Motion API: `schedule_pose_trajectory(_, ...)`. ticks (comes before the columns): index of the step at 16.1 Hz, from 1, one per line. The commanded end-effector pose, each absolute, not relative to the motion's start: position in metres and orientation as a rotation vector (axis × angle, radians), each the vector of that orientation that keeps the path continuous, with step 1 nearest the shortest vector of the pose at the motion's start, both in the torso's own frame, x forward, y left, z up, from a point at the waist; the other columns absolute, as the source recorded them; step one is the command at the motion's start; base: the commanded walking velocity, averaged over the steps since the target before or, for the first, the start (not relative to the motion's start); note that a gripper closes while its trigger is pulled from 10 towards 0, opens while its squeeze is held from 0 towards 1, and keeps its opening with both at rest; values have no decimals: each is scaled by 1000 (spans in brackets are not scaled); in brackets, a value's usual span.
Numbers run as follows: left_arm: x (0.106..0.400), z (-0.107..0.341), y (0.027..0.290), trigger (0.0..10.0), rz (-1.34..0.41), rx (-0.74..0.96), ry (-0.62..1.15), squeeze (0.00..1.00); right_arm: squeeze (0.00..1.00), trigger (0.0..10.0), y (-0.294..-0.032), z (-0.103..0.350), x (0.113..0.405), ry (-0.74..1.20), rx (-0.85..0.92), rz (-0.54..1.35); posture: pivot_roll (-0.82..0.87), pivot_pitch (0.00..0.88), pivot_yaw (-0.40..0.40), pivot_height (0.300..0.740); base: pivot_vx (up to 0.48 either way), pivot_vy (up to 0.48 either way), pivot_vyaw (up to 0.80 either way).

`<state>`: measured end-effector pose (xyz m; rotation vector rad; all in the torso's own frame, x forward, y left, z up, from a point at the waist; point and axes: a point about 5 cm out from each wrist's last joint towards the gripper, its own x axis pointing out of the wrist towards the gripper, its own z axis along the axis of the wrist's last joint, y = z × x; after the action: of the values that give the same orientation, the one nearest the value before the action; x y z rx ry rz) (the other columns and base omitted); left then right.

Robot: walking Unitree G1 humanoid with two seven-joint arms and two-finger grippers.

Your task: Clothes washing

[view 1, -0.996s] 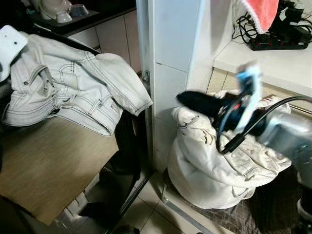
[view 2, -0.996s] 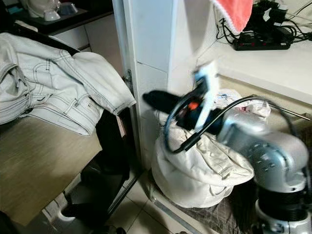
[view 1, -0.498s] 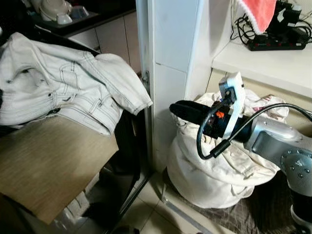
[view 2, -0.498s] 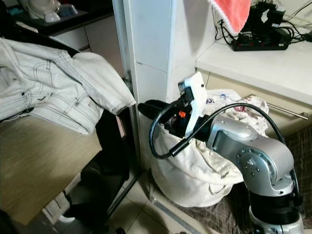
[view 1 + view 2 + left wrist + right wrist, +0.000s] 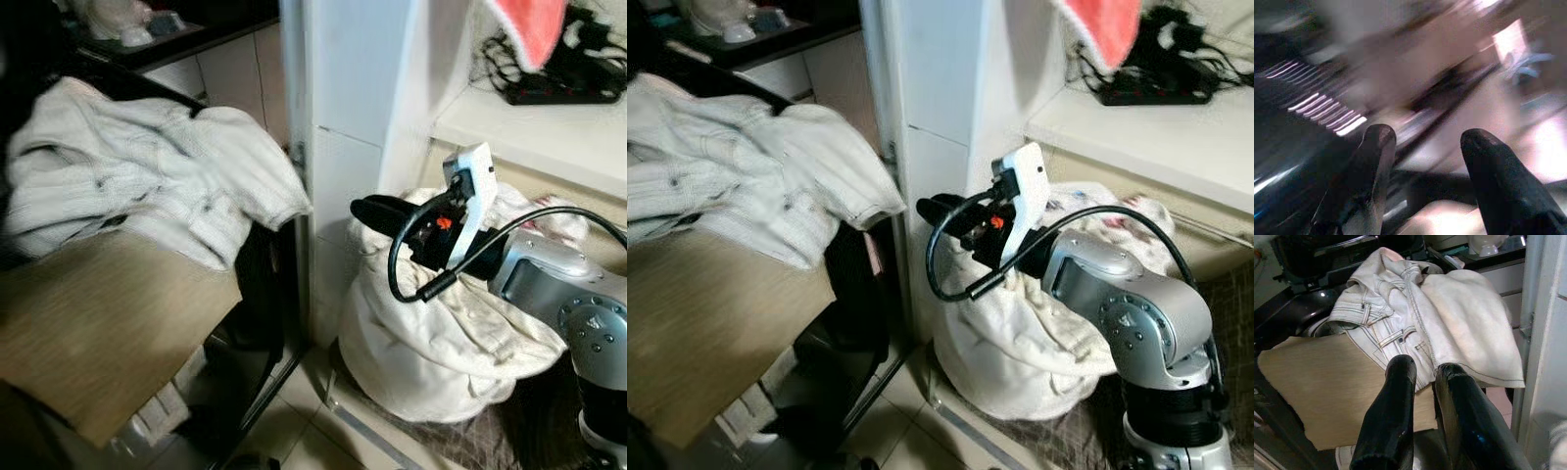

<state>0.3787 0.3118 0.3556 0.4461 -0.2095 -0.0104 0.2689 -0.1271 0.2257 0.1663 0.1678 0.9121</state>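
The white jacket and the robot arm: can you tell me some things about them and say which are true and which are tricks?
1. The white jacket lies partly on a brown board. True.
2. The right tool is holding the jacket. False: it is in the air in front of a white pillar, apart from the jacket, and holds nothing.
3. A bundle of white laundry sits on the floor under the right arm. True.
4. The cloth hanging at the top right is blue. False: the hanging cloth is pinkish red.
5. The left tool has its two black fingers spread apart. True.
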Motion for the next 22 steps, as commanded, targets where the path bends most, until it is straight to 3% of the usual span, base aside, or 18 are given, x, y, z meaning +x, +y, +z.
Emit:
schedule_pose_trajectory(1, 384, 355, 277, 10000, -321, 406, -222, 0, 0, 10000, -128, 226, 269, 164, 146, 893, -134, 0, 53, 740, 0, 0, 0)
schedule_pose_trajectory(2, 387, 337, 251, 10000, -519, 410, -175, 0, 0, 10000, -126, 223, 268, 171, 127, 886, -134, 0, 54, 740, 0, 0, 0)
schedule_pose_trajectory(6, 395, 276, 204, 10000, -683, 413, -32, 0, 0, 10000, -120, 215, 268, 189, 59, 838, -142, 0, 60, 740, 0, 0, 0)
schedule_pose_trajectory(7, 395, 270, 199, 10000, -691, 410, -9, 267, 0, 10000, -119, 215, 267, 191, 55, 838, -144, 0, 63, 740, 0, 0, 0)
schedule_pose_trajectory(8, 394, 261, 195, 10000, -690, 418, 41, 1000, 0, 10000, -119, 213, 266, 196, 50, 837, -149, 0, 64, 740, 0, 0, 0)
schedule_pose_trajectory(11, 392, 238, 197, 10000, -615, 479, 161, 1000, 0, 10000, -119, 211, 264, 205, 40, 831, -149, 0, 63, 740, 0, 0, 0)
schedule_pose_trajectory(15, 393, 230, 219, 10000, -426, 671, 237, 1000, 0, 10000, -118, 211, 264, 212, 28, 840, -149, 0, 62, 740, 0, 0, 0)
schedule_pose_trajectory(16, 394, 234, 224, 10000, -360, 664, 229, 624, 0, 10000, -118, 210, 264, 213, 28, 842, -148, 0, 60, 740, 0, 0, 0)
schedule_pose_trajectory(17, 394, 235, 226, 10000, -342, 667, 231, 427, 0, 10000, -118, 210, 264, 214, 28, 843, -148, 0, 60, 740, 0, 0, 0)
schedule_pose_trajectory(18, 392, 233, 233, 10000, -323, 715, 278, 0, 0, 10000, -118, 210, 264, 219, 27, 846, -146, 0, 59, 740, 0, 0, 0)
schedule_pose_trajectory(22, 390, 223, 243, 10000, -309, 773, 364, 0, 0, 10000, -118, 210, 264, 221, 27, 848, -143, 0, 60, 740, 0, 0, 0)
